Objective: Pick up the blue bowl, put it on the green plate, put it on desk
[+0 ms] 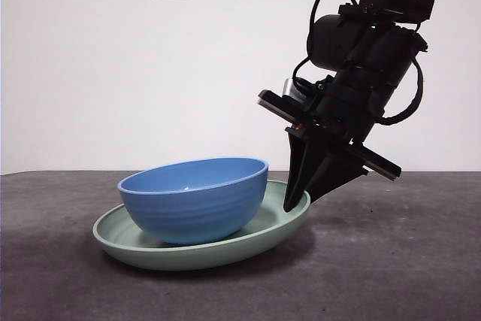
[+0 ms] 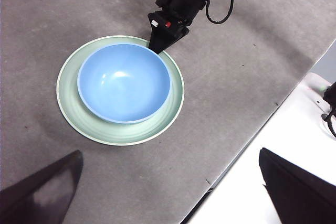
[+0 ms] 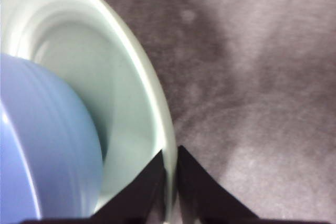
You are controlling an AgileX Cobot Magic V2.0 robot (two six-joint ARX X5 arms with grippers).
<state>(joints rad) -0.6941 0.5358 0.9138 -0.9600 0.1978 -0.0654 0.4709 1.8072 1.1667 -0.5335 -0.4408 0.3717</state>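
Now right pincer (image 1: pixel 297 204) pinching green plate (image 1: pixel 135 249) rim, blue bowl (image 1: pixel 195 201) inside, desk (image 1: pixel 391 261) beneath

Bowl (image 1: pixel 194 199) in plate (image 1: pixel 274 225), on desk (image 1: pixel 406 276)

Right wrist view: blue bowl (image 3: pixel 42 145) and green plate (image 3: pixel 131 93) cut off by frame edges, both blurred. Front view: bowl's foot hidden behind plate rim; arm cropped at top.

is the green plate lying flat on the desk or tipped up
Tipped. In the front view the green plate rests on the desk at one side while the side pinched by the right claw is raised. The blue bowl sits in it.
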